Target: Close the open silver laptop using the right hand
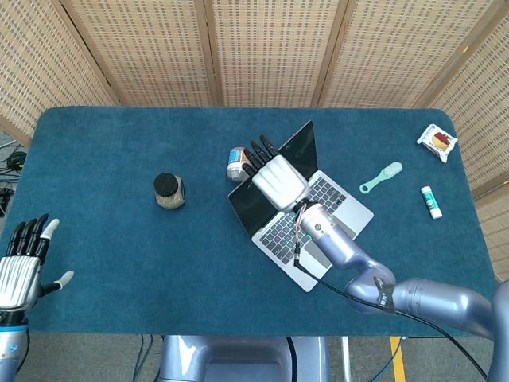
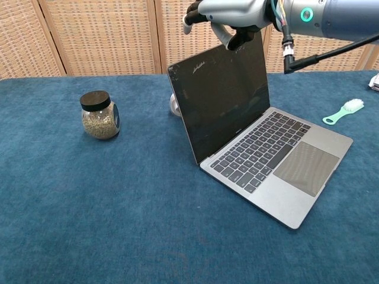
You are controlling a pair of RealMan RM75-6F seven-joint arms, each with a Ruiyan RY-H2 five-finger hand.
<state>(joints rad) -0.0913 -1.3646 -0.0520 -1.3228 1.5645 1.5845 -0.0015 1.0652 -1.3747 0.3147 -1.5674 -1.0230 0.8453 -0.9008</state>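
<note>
The silver laptop [image 1: 318, 208] [image 2: 272, 160] stands open near the table's middle, its dark screen [image 2: 222, 100] upright and tilted slightly back. My right hand [image 1: 274, 177] [image 2: 222, 15] hovers over the screen's top edge, fingers spread and reaching past the lid, holding nothing; in the chest view the thumb hangs just in front of the top edge. Whether it touches the lid I cannot tell. My left hand [image 1: 22, 263] hovers open over the table's front left corner, far from the laptop.
A black-lidded jar [image 1: 169, 191] [image 2: 99, 115] of grains stands left of the laptop. A small labelled jar [image 1: 237, 163] sits just behind the lid. A mint brush [image 1: 381, 177] [image 2: 343, 111], a white tube [image 1: 431, 201] and a snack packet [image 1: 437, 142] lie to the right.
</note>
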